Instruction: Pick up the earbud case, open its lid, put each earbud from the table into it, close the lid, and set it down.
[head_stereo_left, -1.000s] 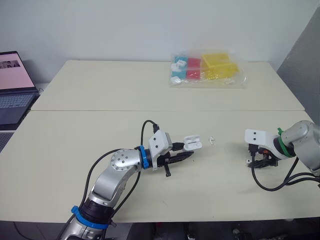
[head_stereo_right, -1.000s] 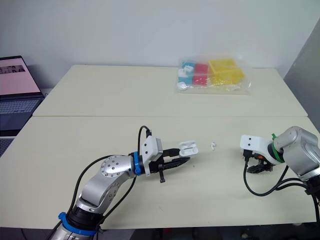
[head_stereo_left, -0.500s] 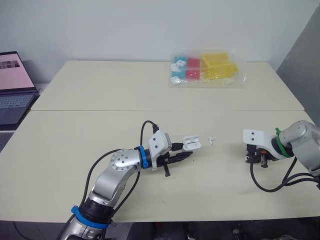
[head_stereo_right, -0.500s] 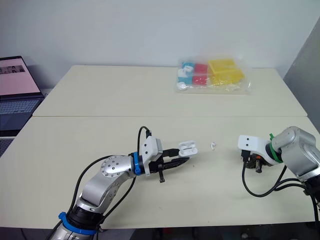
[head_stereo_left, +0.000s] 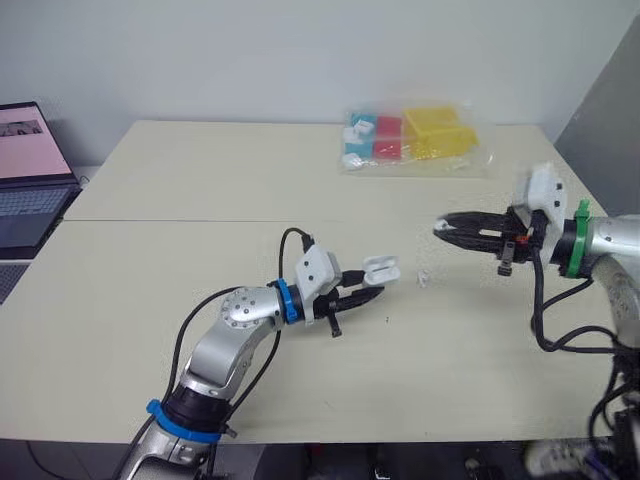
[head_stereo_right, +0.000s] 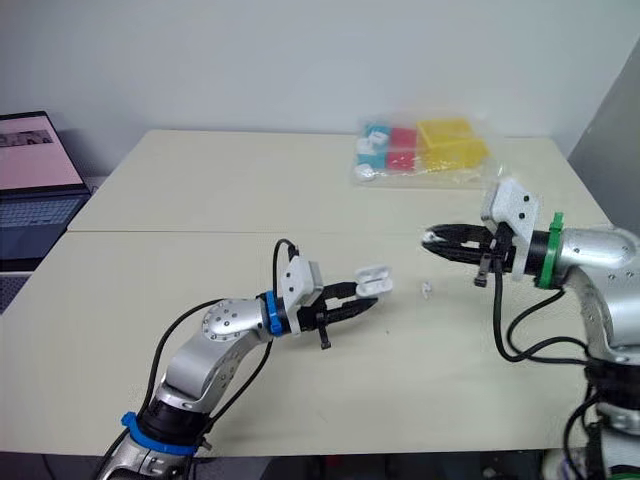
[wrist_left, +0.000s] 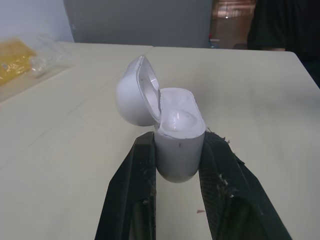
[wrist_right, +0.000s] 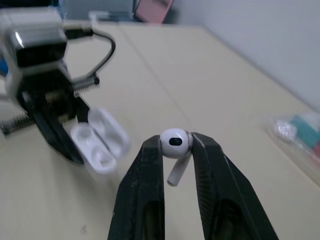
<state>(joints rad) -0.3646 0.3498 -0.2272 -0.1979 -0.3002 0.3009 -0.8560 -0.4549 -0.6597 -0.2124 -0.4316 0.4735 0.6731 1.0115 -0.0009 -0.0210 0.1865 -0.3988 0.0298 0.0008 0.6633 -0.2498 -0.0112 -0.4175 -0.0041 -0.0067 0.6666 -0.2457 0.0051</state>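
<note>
The white earbud case (wrist_left: 176, 134) has its lid tipped open, and my left gripper (wrist_left: 177, 146) is shut on its body just above the table (head_stereo_left: 200, 250). In the eye views the case (head_stereo_left: 382, 268) is at the table's middle, at the tip of the left gripper (head_stereo_left: 374, 291). My right gripper (wrist_right: 176, 145) is shut on a white earbud (wrist_right: 174, 142), stem hanging down. It hovers to the right of the case, fingers pointing left toward it, as the right gripper (head_stereo_right: 430, 238) shows. A second earbud (head_stereo_left: 423, 278) lies on the table between the two grippers.
A clear plastic bag (head_stereo_left: 410, 140) of blue, red and yellow items lies at the table's far right. An open laptop (head_stereo_left: 28, 165) sits off the left edge. A person in dark clothes (wrist_left: 285, 25) stands beyond the table.
My right gripper has risen from the table at the right and swung left toward the case, now carrying an earbud. The left gripper and case have barely shifted.
</note>
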